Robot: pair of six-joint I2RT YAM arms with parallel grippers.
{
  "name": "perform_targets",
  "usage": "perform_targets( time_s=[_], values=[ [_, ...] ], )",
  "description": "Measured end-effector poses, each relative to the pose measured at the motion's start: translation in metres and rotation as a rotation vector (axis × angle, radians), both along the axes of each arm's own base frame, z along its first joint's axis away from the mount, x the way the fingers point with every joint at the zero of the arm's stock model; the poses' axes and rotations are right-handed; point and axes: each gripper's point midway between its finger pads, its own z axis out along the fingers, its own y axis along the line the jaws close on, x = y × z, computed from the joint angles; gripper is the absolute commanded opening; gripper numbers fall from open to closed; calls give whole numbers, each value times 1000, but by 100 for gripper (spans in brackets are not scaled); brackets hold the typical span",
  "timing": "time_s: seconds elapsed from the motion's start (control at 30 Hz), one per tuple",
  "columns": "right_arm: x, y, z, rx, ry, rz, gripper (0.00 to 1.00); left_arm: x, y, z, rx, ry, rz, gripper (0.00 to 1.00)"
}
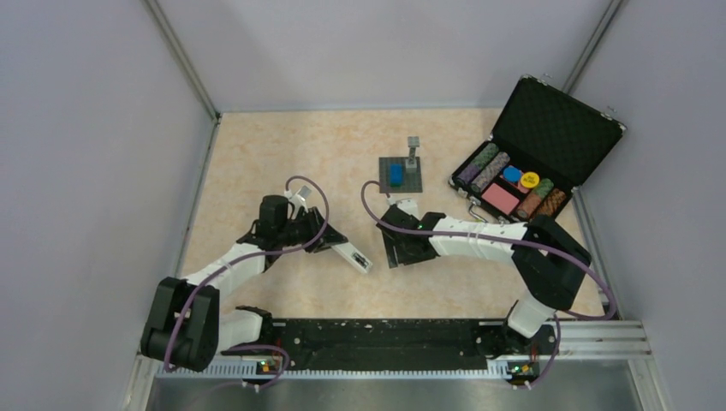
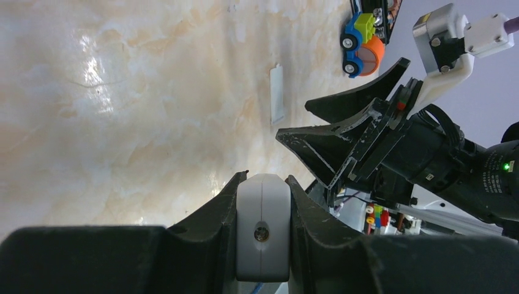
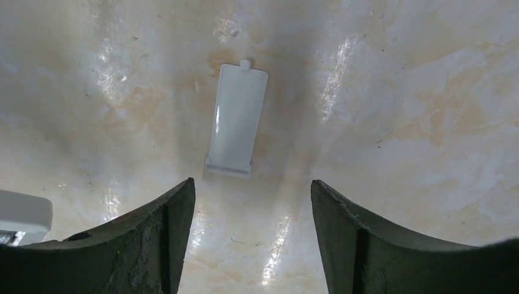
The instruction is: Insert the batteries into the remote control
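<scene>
My left gripper [image 1: 330, 240] is shut on the white remote control [image 1: 355, 257] and holds it by its front and back faces. In the left wrist view the remote's end [image 2: 263, 226], with a small screw, sits clamped between the fingers. My right gripper [image 1: 395, 248] is open and empty, just right of the remote. In the right wrist view it hovers over a white battery cover [image 3: 237, 119] that lies flat on the table. A corner of the remote [image 3: 21, 214] shows at the left. The cover also shows in the left wrist view [image 2: 278, 95]. The batteries are in the remote's open compartment.
A grey baseplate [image 1: 413, 181] with a blue block [image 1: 395, 174] and a grey post stands behind the right gripper. An open black case [image 1: 556, 128] of poker chips sits at the back right. Walls close in the table on both sides and at the back.
</scene>
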Motion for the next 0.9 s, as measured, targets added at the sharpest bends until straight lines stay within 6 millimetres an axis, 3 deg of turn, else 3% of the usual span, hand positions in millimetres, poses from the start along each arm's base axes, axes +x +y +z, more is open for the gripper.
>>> perform_targets(
  time_s=[0.13, 0.33, 0.5, 0.77, 0.9],
  values=[
    [3, 5, -5, -1, 5, 1, 65, 2, 0, -6, 5, -45, 11, 0],
    [2, 7, -11, -3, 18, -9, 48, -8, 4, -29, 29, -52, 28, 0],
    [2, 8, -11, -1, 22, -17, 41, -10, 6, -26, 26, -110, 42, 18],
    [2, 8, -12, -3, 25, -20, 41, -12, 13, -23, 43, -169, 81, 31],
    [6, 13, -12, -2, 24, -19, 36, -14, 18, -26, 60, -181, 106, 43]
  ],
)
